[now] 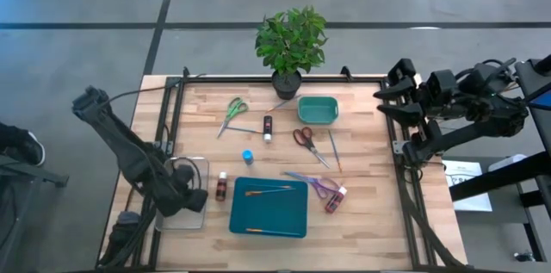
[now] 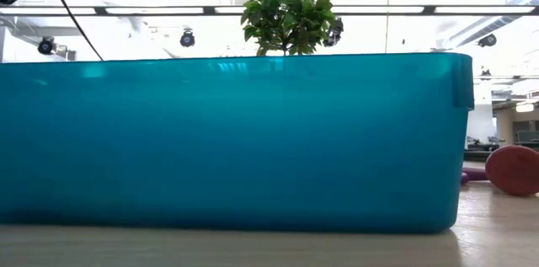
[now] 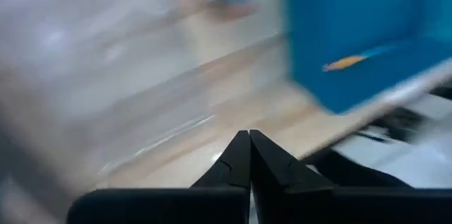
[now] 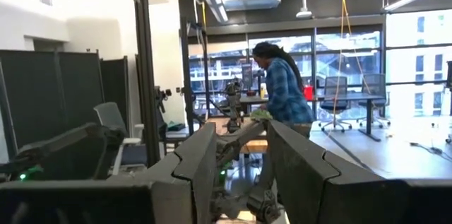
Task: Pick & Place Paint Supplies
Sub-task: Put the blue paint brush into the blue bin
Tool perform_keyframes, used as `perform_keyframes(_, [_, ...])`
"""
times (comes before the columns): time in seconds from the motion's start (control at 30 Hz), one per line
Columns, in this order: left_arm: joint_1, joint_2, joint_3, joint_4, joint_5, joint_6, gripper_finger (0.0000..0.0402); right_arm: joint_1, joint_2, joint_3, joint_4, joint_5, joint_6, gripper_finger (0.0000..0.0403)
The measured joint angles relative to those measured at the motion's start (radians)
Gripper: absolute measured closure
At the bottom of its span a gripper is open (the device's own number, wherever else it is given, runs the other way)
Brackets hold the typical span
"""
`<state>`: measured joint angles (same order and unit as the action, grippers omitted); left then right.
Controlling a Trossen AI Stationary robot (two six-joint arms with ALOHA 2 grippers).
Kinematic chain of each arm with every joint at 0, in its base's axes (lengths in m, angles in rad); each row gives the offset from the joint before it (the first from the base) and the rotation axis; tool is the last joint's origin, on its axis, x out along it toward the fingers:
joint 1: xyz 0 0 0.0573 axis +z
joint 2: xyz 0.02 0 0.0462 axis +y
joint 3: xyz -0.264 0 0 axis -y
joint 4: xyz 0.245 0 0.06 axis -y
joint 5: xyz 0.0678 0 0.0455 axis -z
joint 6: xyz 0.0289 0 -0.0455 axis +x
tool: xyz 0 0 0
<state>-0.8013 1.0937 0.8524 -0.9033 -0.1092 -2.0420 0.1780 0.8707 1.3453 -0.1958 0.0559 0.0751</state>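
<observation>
Pincer [image 1: 191,194] of the left arm, pinched shut and empty, sits low at the worktop's [image 1: 370,221] lower left. A dark red bottle [image 1: 221,186] stands just to its right, nearest this arm, before the blue tray [image 1: 269,222] holding two brushes [image 1: 269,190]. The right pincer [image 4: 240,160], part open, waits off the worktop's upper right.

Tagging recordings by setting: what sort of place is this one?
Probably a robotics lab in an open-plan office: a wooden table on bare concrete floor, desks and office chairs behind, large windows, and a person standing there.
</observation>
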Motion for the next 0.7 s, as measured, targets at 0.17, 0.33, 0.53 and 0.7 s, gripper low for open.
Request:
perform_keyframes(0.17, [0.054, -0.086, 0.0, 0.094, -0.156, 0.133, 0.0379, 0.0, 0.0, 0.0, 0.017, 0.012, -0.005, 0.0274])
perform_keyframes(0.33, [0.225, -0.123, 0.0, 0.25, -0.168, 0.434, 0.037, 0.0, -0.001, 0.0, 0.021, 0.023, -0.009, 0.0274])
perform_keyframes(0.53, [0.53, -0.121, 0.004, 0.629, -0.121, 0.976, 0.0369, 0.0, -0.017, 0.001, 0.02, 0.024, -0.004, 0.0274])
perform_keyframes(0.7, [0.771, -0.076, 0.104, 0.67, -0.02, 1.271, 0.0368, 0.0, -0.038, 0.001, 0.021, 0.026, 0.001, 0.0274])
